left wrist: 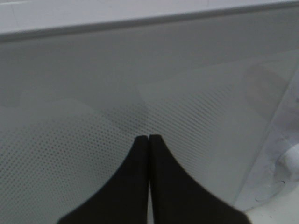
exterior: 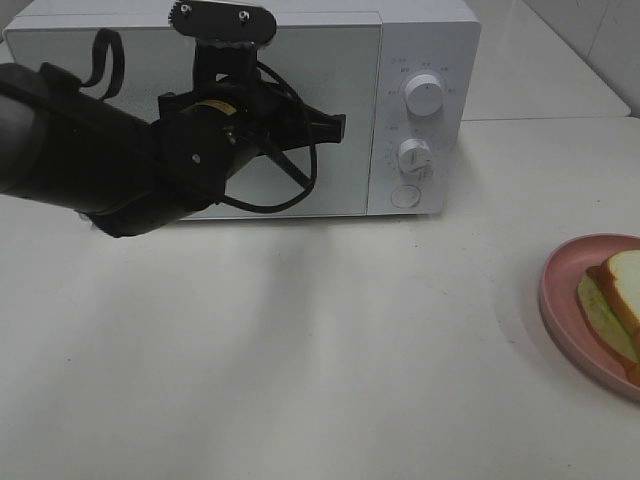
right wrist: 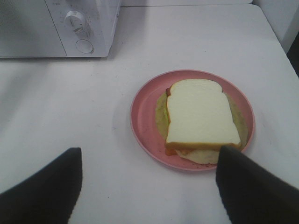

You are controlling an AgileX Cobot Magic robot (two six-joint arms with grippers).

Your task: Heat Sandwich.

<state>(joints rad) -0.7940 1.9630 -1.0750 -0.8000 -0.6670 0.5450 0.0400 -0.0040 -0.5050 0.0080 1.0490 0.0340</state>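
The sandwich (right wrist: 200,116), white bread with orange-brown crust and pale green filling, lies on a round pink plate (right wrist: 142,116) on the white table. The overhead view shows the sandwich (exterior: 615,300) and the plate (exterior: 562,290) at the right edge. My right gripper (right wrist: 149,151) hovers open just short of the plate, one finger on each side, holding nothing. It is out of the overhead view. My left gripper (exterior: 335,125) is shut and empty, its tips (left wrist: 148,138) pressed together close against the closed glass door of the white microwave (exterior: 300,40).
The microwave's control panel has two knobs (exterior: 422,95) and a round button (exterior: 404,196) on its right side. The microwave (right wrist: 56,28) stands beyond the plate. My bulky black left arm (exterior: 90,150) spans the front of the door.
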